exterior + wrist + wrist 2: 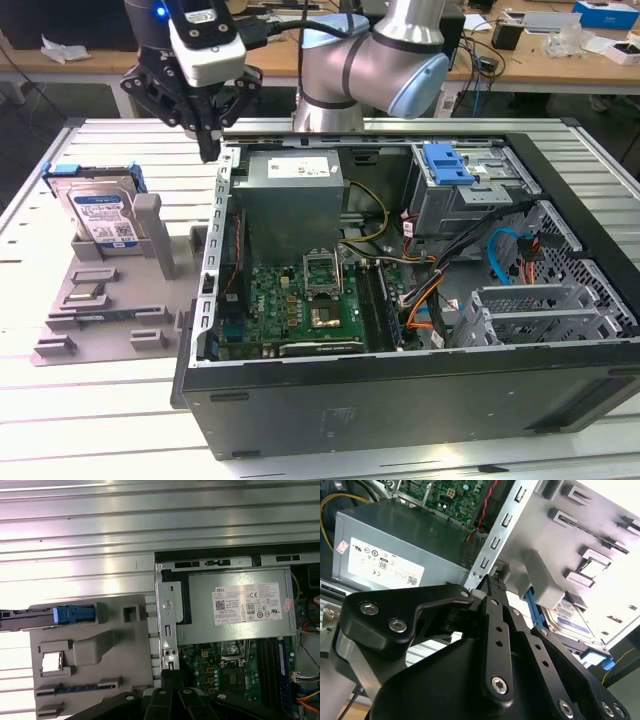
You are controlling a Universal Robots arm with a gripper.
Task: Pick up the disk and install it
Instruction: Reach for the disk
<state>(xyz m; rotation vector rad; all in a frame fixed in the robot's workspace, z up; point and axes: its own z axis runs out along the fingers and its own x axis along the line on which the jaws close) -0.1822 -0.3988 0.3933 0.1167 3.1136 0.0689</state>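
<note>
Near PC case point(400, 400) rim, tool point(208, 150) closed, empty, disk point(102, 215) propped in grey holder point(100, 300).

disk point(102, 215) — in holder point(110, 300) | holder — beside case point(400, 400), the exterior view's left

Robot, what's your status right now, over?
Gripper shut, empty, above the open black computer case rim. Silver rectangular metal disk with blue frame upright in grey plastic holder, apart from gripper. Nothing over it.

Open computer case point(400, 400), grey power-supply box point(290, 205) inside; grey fixture point(130, 295) alongside.
</note>
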